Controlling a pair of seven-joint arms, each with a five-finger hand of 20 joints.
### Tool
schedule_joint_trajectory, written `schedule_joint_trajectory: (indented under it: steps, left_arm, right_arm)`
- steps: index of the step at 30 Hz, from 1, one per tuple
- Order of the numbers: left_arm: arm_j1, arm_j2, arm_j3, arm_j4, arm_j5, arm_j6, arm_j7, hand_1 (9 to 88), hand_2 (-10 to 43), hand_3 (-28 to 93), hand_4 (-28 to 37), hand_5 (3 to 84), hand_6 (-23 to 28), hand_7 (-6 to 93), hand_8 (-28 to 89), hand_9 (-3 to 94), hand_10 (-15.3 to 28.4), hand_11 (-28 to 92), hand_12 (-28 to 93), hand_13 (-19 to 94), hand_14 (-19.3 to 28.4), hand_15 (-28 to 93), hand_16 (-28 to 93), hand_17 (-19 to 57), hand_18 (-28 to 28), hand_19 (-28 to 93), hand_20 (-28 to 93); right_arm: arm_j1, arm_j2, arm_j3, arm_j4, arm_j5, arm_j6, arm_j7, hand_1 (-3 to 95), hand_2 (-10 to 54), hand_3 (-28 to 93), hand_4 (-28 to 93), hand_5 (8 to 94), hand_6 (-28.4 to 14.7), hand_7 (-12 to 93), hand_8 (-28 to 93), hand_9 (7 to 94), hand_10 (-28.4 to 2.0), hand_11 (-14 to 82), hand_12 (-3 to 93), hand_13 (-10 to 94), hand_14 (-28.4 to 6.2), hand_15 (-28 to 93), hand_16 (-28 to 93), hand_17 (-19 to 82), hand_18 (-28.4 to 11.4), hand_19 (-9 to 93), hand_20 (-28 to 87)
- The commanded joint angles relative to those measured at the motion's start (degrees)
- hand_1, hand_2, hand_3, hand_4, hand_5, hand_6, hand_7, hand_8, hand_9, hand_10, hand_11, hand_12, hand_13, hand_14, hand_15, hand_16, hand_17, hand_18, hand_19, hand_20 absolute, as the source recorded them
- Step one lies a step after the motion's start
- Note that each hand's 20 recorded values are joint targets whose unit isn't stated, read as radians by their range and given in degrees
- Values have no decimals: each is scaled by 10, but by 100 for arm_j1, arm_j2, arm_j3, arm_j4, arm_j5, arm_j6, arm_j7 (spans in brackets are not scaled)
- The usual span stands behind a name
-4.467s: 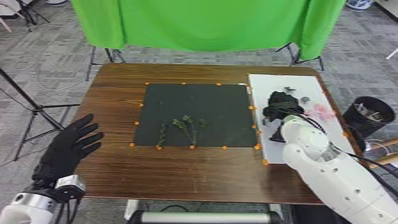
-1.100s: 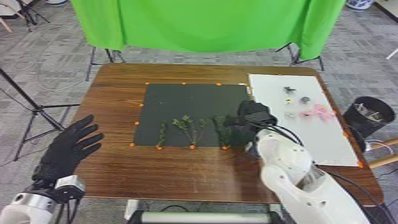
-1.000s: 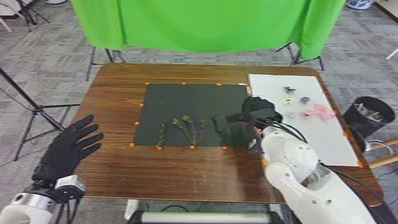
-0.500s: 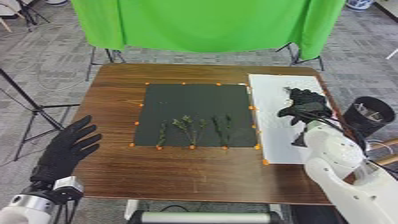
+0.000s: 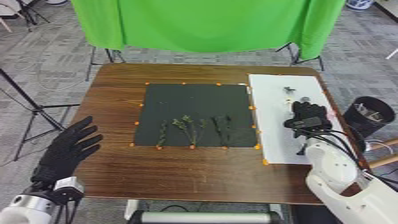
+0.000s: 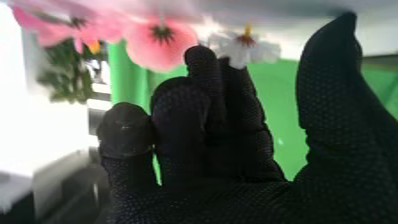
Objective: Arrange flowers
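The right robot hand is open over the white board, thumb apart, perhaps to admit 1 of the pink flowers beside it; green stems lie spaced on the dark mat (presumably leaving blossom room above).

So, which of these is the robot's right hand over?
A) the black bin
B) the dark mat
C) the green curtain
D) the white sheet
D: in the head view the right hand is over the white sheet, to the right of the dark mat.
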Motion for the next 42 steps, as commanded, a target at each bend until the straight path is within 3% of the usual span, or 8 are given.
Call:
schedule_joint_trajectory:
  steps: [1, 8, 11, 14, 17, 20, 33, 42]
  left_arm:
    - [14, -18, 6, 3, 10, -72, -91, 245, -27, 696, -242, 271, 28, 204, -107, 227, 125, 209, 155, 192, 165, 300, -9, -93, 229, 417, 67]
    - [-13, -25, 12, 17, 18, -92, -107, 245, -27, 696, -242, 271, 28, 205, -107, 227, 125, 208, 155, 192, 165, 300, -10, -93, 229, 417, 67]
    - [-11, -28, 11, 12, 18, -83, -109, 245, -26, 695, -242, 271, 28, 205, -107, 227, 125, 209, 155, 191, 166, 302, -9, -93, 229, 417, 67]
    - [-2, -39, 1, 5, 22, -84, -114, 245, -26, 696, -242, 271, 28, 204, -107, 227, 124, 208, 155, 191, 165, 302, -10, -93, 229, 417, 68]
    - [9, -46, -6, -3, 28, -74, -110, 245, -26, 696, -242, 271, 28, 204, -107, 226, 125, 208, 155, 192, 165, 301, -10, -93, 229, 417, 68]
    - [37, -34, -15, -17, 9, -48, -97, 245, -26, 697, -242, 271, 27, 205, -107, 227, 124, 209, 156, 192, 165, 302, -10, -93, 229, 417, 67]
    - [145, 26, -127, -76, -24, 27, 17, 246, -24, 698, -242, 271, 28, 203, -107, 227, 125, 210, 155, 192, 164, 301, -10, -93, 229, 417, 67]
    - [89, 47, -221, -67, 18, -17, -98, 245, -25, 698, -242, 271, 28, 203, -107, 227, 125, 208, 155, 191, 164, 299, -10, -93, 229, 417, 67]
  right_arm:
    - [255, 109, -309, 146, -209, 105, 142, 319, -95, 860, -281, 490, -36, 414, -159, 577, -120, 338, 227, 686, -74, 808, 255, 424, -202, 932, 627]
    - [626, 120, -662, 343, -182, -189, 107, 347, -95, 866, -282, 542, -11, 430, -173, 643, -106, 334, 233, 721, -62, 797, 272, 442, -199, 932, 633]
    - [821, 126, -855, 461, -186, -250, 165, 356, -95, 858, -282, 550, -10, 425, -104, 657, -104, 333, 233, 726, -58, 795, 274, 445, -198, 932, 635]
    - [914, 120, -929, 539, -198, -307, 180, 401, -95, 827, -282, 559, -7, 435, 25, 699, -86, 265, 320, 740, -54, 793, 278, 454, -196, 932, 639]
    - [963, 136, -977, 588, -185, -204, 161, 444, -95, 811, -282, 592, 0, 465, 37, 760, -69, 190, 408, 759, -46, 789, 287, 469, -195, 932, 647]
    - [929, 139, -934, 577, -198, -51, 81, 485, -95, 825, -279, 678, 12, 481, 66, 842, -49, 196, 480, 788, -42, 784, 295, 488, -196, 932, 652]
    - [1077, -115, -686, -181, -138, 225, -377, 490, -95, 840, -282, 705, 9, 471, 81, 863, -47, 204, 495, 799, -42, 783, 304, 496, -197, 932, 659]
    - [1972, -869, -1469, -323, 55, 206, -1212, 486, -95, 842, -274, 706, 9, 469, 84, 862, -48, 202, 495, 798, -41, 783, 308, 497, -196, 932, 663]
